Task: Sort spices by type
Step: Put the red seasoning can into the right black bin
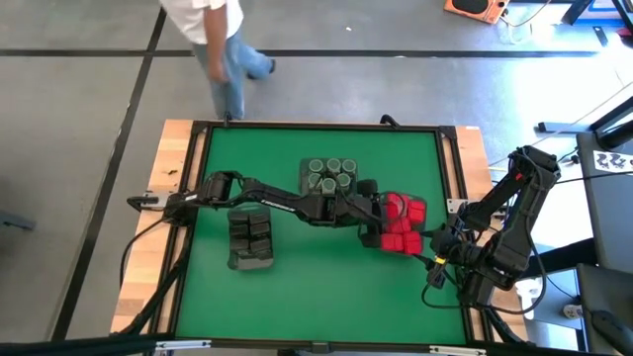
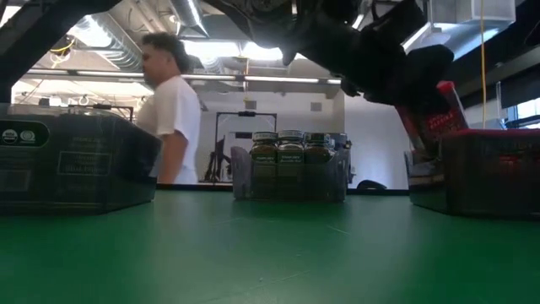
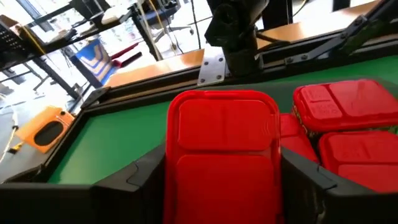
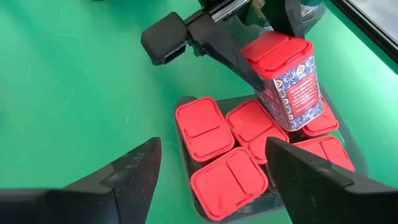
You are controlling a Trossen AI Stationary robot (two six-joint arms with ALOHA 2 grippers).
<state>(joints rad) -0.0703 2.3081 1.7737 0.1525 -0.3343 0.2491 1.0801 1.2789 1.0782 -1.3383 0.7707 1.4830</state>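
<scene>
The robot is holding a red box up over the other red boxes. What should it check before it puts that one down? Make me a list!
1. Left gripper has a firm hold on the bright red rectangular spice box: ok, fingers on both sides.
2. Box is above the grey tray of red boxes: ok.
3. A free slot lies under the box: cannot tell, the box hides that spot.
4. Box is upright: not ok, it leans in the right wrist view.
5. Right gripper is out of the way: ok, open and hovering beside the tray.
6. Round grey-green jars and dark grey rectangular tins sit apart in their own trays: ok.
</scene>
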